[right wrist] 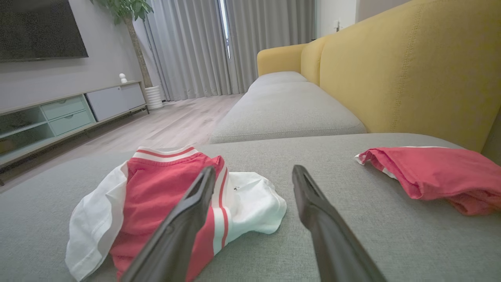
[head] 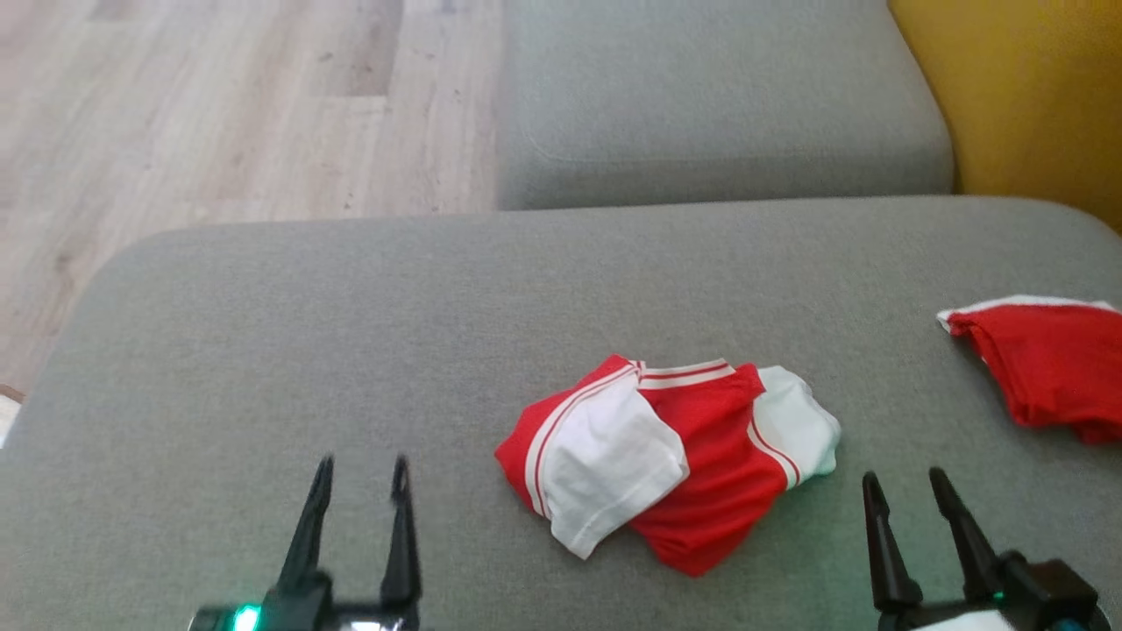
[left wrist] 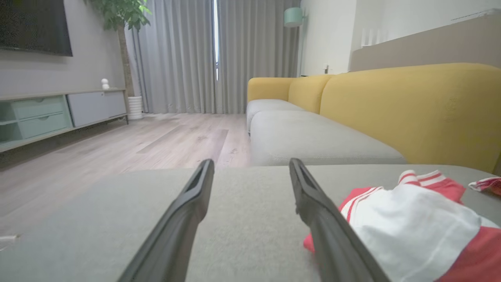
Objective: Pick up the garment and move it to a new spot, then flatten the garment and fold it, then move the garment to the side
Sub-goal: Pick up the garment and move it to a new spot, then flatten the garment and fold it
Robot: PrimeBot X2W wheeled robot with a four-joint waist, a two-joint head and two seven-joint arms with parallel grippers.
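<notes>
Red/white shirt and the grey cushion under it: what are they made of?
Red-and-white shirt: looks like soft matte knit, probably cotton jersey; lies in limp folds, ribbed striped collar. Grey seat cushion: coarse woven upholstery fabric, matte; weave grain shows close up.

grey sofa cushion (head: 263, 333), folded red-and-white garment (head: 666, 456) lying centre, second red garment (head: 1043, 359) at right edge

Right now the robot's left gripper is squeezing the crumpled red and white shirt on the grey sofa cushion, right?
No. The left gripper is not squeezing the crumpled red and white shirt on the grey sofa cushion. The head view shows it open, over bare cushion beside the shirt, not touching it.
</notes>
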